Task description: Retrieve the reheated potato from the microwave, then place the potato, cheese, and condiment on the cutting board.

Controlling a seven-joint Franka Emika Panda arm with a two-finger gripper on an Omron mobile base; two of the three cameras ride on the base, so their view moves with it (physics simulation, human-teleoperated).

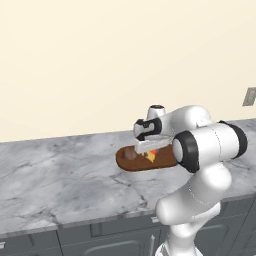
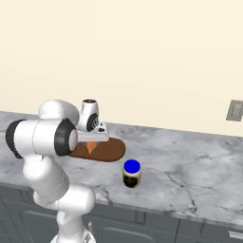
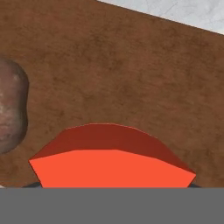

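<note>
The dark brown cutting board (image 1: 165, 161) (image 2: 111, 151) (image 3: 131, 65) lies on the marble counter. On its left part sits the potato (image 1: 131, 154) (image 3: 11, 113), a brown lump. My gripper (image 1: 150, 150) (image 2: 92, 140) points down over the board, its fingers closed on either side of the cheese (image 1: 150, 156) (image 2: 90, 144) (image 3: 113, 166), an orange wedge with a red side, low at the board's surface beside the potato. The condiment (image 2: 132, 173), a beige bottle with a blue cap, stands upright on the counter in front of the board's right end. The microwave is out of view.
The grey marble counter (image 1: 60, 170) runs left and right, with dark cabinet fronts below its front edge. A cream wall stands behind it, with a wall socket (image 1: 249, 96) (image 2: 234, 110) at the far right.
</note>
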